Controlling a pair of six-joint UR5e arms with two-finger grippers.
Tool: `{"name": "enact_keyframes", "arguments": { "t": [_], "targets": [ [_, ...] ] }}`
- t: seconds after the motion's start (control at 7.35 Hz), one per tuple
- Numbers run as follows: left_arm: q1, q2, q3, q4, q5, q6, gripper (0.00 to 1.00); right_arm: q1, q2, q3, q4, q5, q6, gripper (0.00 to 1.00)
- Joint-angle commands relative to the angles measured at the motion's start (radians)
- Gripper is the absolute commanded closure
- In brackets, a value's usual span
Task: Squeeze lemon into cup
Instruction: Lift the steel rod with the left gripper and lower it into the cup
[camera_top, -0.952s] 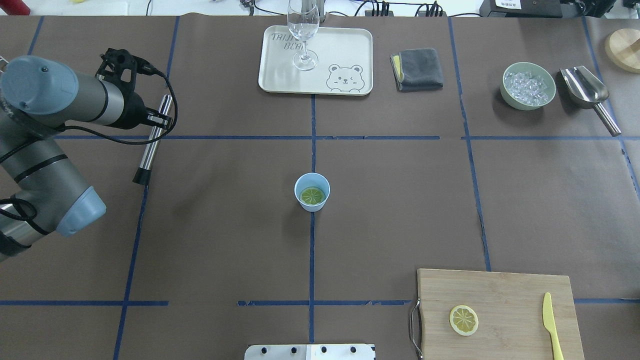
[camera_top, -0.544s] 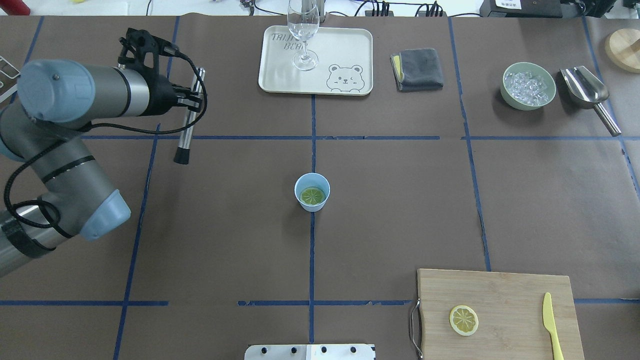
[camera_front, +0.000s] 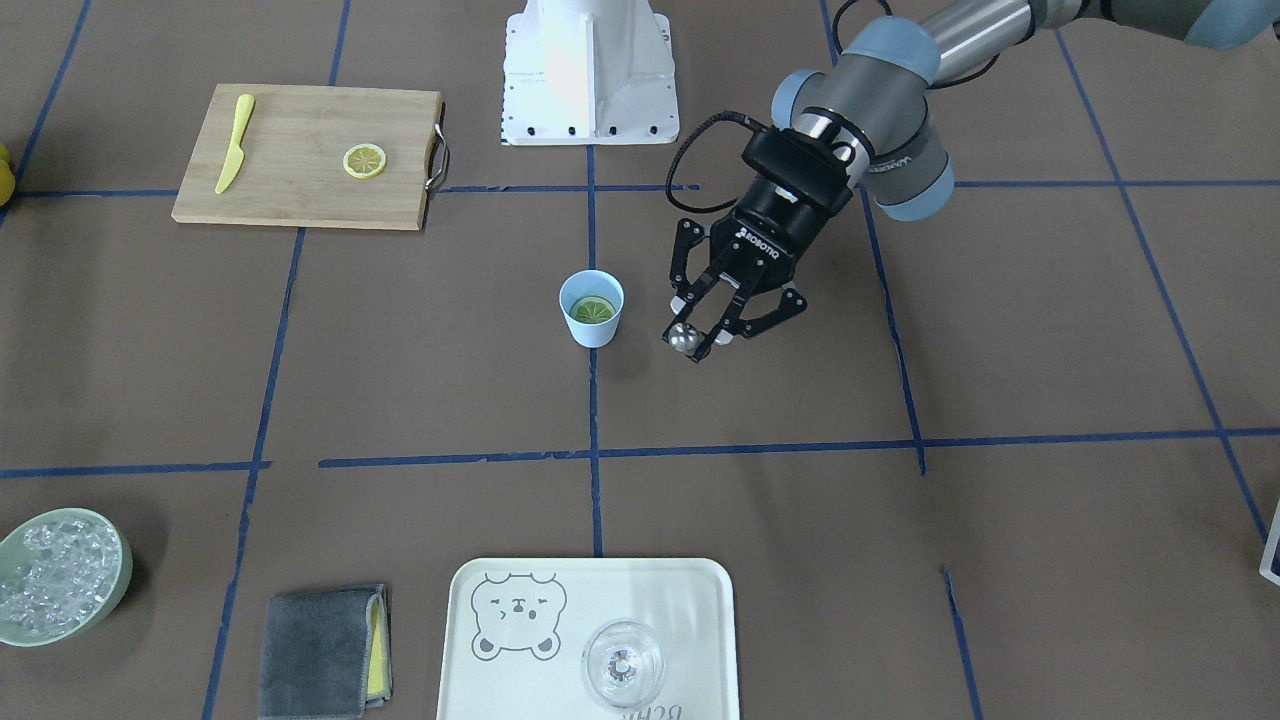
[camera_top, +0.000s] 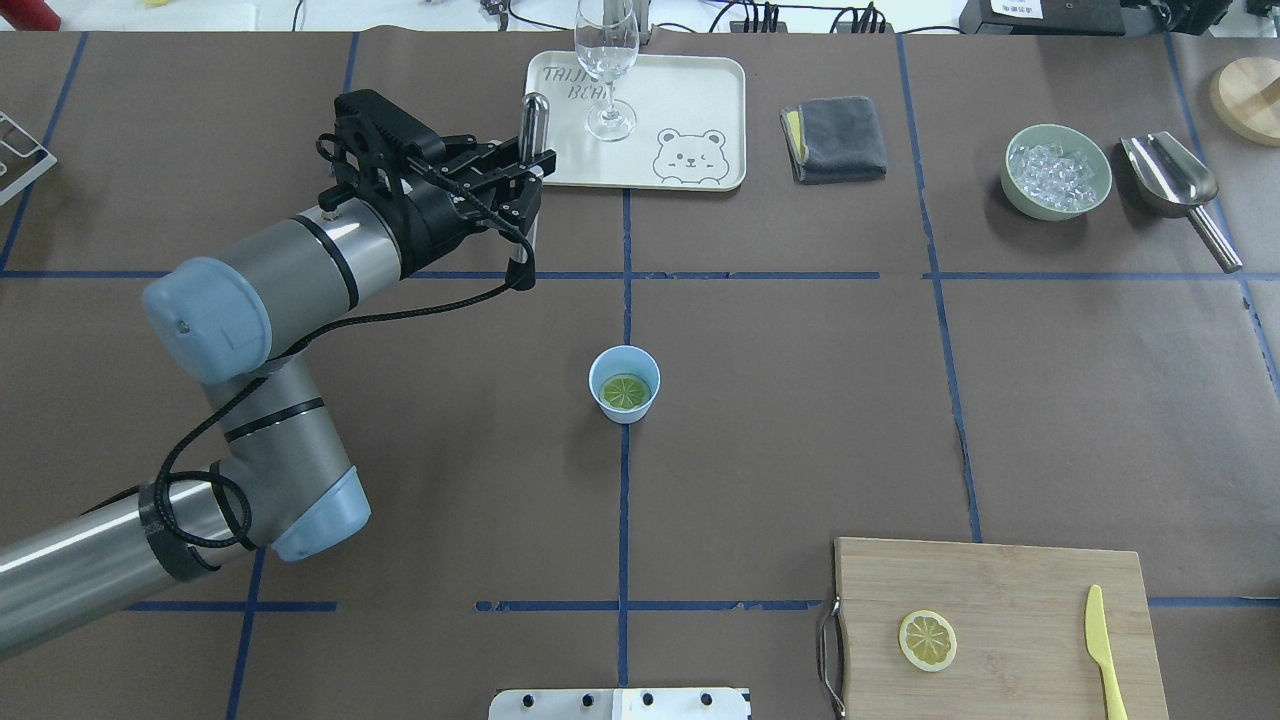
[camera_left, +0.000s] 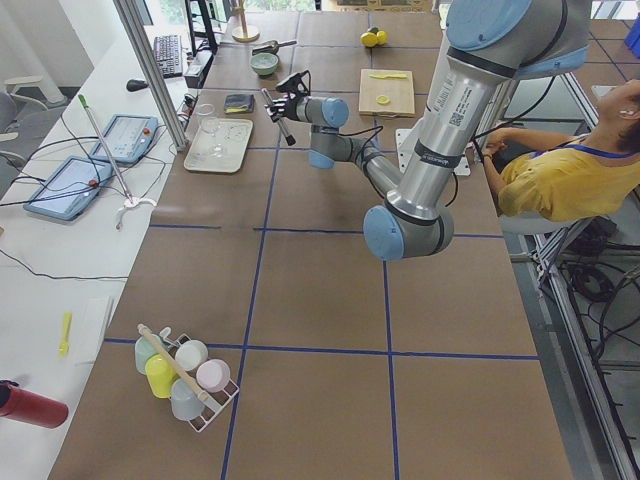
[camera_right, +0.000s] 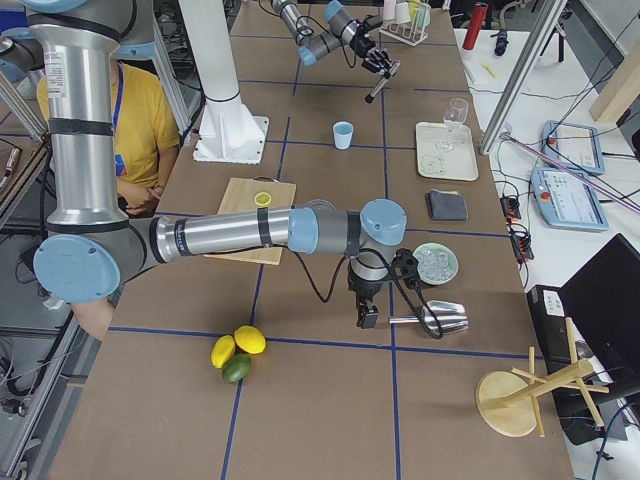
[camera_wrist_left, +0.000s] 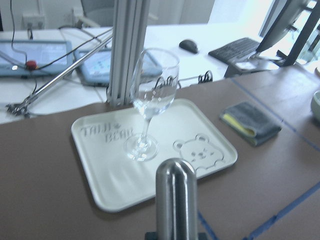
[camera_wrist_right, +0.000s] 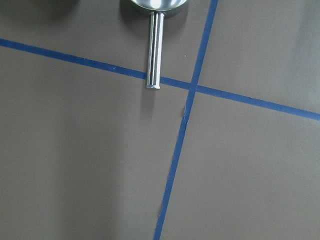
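1. Currently the left end effector (camera_front: 697, 338) is clamped on a steel rod (camera_top: 534, 115), held above the surface (camera_top: 800, 400), to the left of the cup (camera_top: 640, 362).
2. Right end effector (camera_right: 368, 316): I cannot tell whether its fingers are apart or together. It hangs near a metal scoop (camera_right: 440, 318).
3. The lemon (camera_top: 625, 392) lies flat inside the cup, mid-surface.
4. A second slice (camera_top: 927, 640) sits on the cutting board (camera_top: 1000, 580).
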Motion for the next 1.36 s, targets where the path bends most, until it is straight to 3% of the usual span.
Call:
{"name": "enact_keyframes", "arguments": {
  "t": [0.0, 0.14, 0.41, 0.54, 1.22],
  "targets": [
    [0.044, -0.023, 0.041, -0.163, 0.03, 0.048, 1.0, 0.001, -0.002, -0.002, 0.0, 0.0, 0.001, 0.0],
    [0.048, -0.024, 0.043, -0.18, 0.029, 0.115, 1.0, 0.001, -0.002, -0.002, 0.0, 0.0, 0.001, 0.0],
    [0.127, -0.046, 0.149, -0.405, 0.03, 0.178, 1.0, 0.001, -0.002, -0.002, 0.0, 0.0, 0.001, 0.0],
    [0.155, -0.053, 0.174, -0.441, 0.043, 0.181, 1.0, 0.001, -0.002, -0.004, 0.0, 0.0, 0.002, 0.0],
    [0.186, -0.078, 0.254, -0.446, 0.047, 0.19, 1.0, 0.001, -0.001, -0.005, 0.0, 0.001, 0.004, 0.0]
  ]
}}
